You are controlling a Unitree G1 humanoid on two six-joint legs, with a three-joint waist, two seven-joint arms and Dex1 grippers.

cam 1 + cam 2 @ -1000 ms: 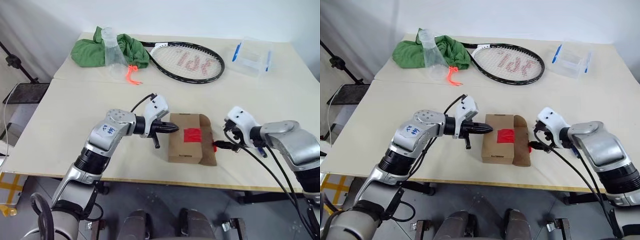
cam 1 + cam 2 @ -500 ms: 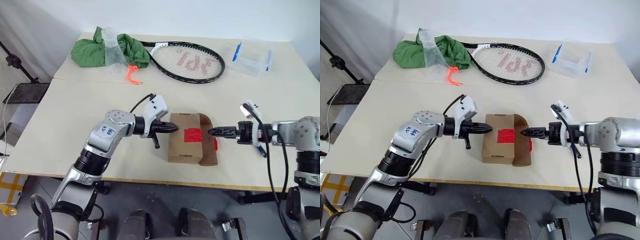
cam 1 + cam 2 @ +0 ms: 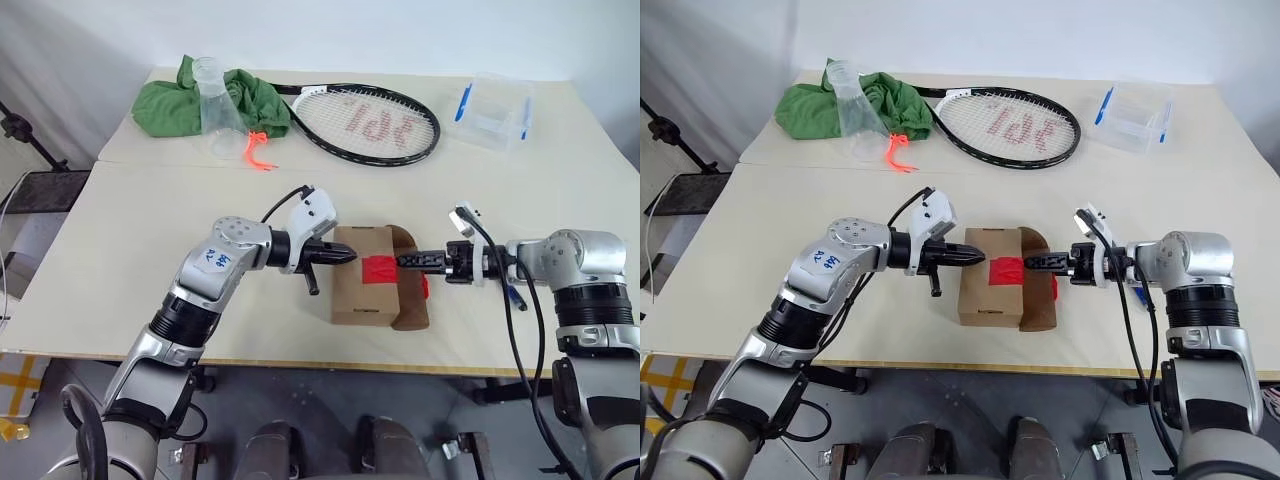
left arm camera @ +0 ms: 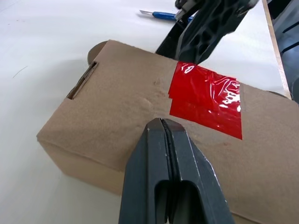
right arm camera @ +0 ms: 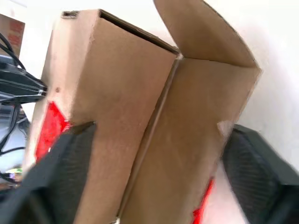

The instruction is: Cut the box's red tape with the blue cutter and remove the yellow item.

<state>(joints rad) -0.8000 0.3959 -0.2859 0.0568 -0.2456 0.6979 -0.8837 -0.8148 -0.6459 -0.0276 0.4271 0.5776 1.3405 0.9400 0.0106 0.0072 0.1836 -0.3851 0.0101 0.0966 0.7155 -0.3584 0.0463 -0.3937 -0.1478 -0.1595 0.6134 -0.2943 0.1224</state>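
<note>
- The box (image 3: 363, 287) lies near the counter's (image 3: 150, 220) front edge; the left gripper (image 3: 345, 255), fingers clenched empty, rests at its left end.
- The right gripper (image 3: 405, 261), fingers spread, straddles the open flap (image 3: 412, 296) beside the red tape (image 3: 381, 270).
- The cutter (image 4: 163, 15) lies on the counter beyond the box.
- Risk: closing on the flap could drag the box or tear cardboard.
- Blue marks on the left arm's tag (image 3: 217, 256) are unreadable.

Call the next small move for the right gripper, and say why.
Probably close on the box's loose flap and pull it outward. The right gripper is open with its fingers on either side of that flap, the red tape looks already parted at that edge, and the shut left gripper presses on the box's far side. The blue cutter lies on the table.
</note>
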